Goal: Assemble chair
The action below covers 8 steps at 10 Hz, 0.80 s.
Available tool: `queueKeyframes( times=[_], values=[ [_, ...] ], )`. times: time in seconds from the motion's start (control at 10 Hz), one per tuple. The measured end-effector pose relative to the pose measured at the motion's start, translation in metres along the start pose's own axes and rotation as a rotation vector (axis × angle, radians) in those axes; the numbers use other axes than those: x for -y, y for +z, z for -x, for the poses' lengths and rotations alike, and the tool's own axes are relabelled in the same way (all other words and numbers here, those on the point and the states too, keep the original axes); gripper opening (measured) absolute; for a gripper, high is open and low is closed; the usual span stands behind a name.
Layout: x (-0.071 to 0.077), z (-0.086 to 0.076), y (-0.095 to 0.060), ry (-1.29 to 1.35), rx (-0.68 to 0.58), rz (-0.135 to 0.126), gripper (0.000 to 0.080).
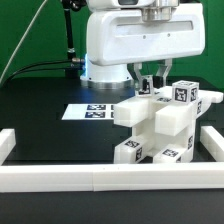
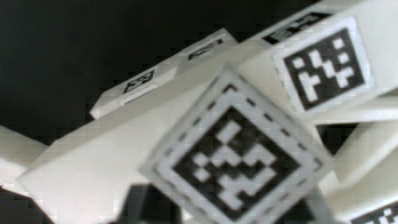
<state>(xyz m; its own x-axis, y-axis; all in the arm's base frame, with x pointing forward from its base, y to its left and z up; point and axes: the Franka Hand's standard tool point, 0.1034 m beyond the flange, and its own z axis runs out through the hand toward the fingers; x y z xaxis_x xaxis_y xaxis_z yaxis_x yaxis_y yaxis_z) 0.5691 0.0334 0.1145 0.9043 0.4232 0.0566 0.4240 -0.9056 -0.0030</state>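
Exterior view, table: the black table (image 1: 40, 105) fills the scene, with a green backdrop behind it.
Arm: the white Panda arm (image 1: 135, 35) comes down from the top of the frame, a black cable trailing off toward the exterior view's left.
Border wall: a long low white wall (image 1: 100, 178) runs along the near edge of the table and turns up both sides.
Chair: the chair (image 1: 150, 125) stands as a stacked cluster of white blocky parts right of centre in the exterior view, just behind the near wall; it rests on the table, with small tagged cubes at its foot and a tagged block at its top on the exterior view's right.
Marker board: the flat white marker board (image 1: 92, 111) lies on the table just to the exterior view's left of the chair, partly covered by it.
Gripper: the gripper (image 1: 151, 82) hangs directly over the top of the chair; its two grey fingers (image 1: 143, 80) stand a little apart, and whether they pinch a part or merely touch it I cannot tell.
Wrist view, chair: the chair's parts (image 2: 107, 140) fill the picture at a tilt against the dark table.
Tags: one large black-and-white tag (image 2: 235, 155) sits close up, turned like a diamond, and a second tag (image 2: 329, 65) shows on another block beyond it.
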Motion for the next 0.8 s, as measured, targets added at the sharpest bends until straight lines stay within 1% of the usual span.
queueKeyframes(
  times=[0.1,0.2,0.3,0.7,0.8],
  values=[
    [0.0028,0.0002,0.0016,0.014,0.000,0.000,0.0082],
    [0.0007,0.0010,0.0038,0.014,-0.006,0.008,0.0017],
    [-0.0039,-0.0025,0.0025,-0.009,-0.031,0.031,0.0006],
    [-0.0038,-0.0021,0.0027,-0.004,-0.029,0.030,0.0001],
    [-0.0038,-0.0021,0.0027,-0.004,-0.029,0.030,0.0087]
  ],
)
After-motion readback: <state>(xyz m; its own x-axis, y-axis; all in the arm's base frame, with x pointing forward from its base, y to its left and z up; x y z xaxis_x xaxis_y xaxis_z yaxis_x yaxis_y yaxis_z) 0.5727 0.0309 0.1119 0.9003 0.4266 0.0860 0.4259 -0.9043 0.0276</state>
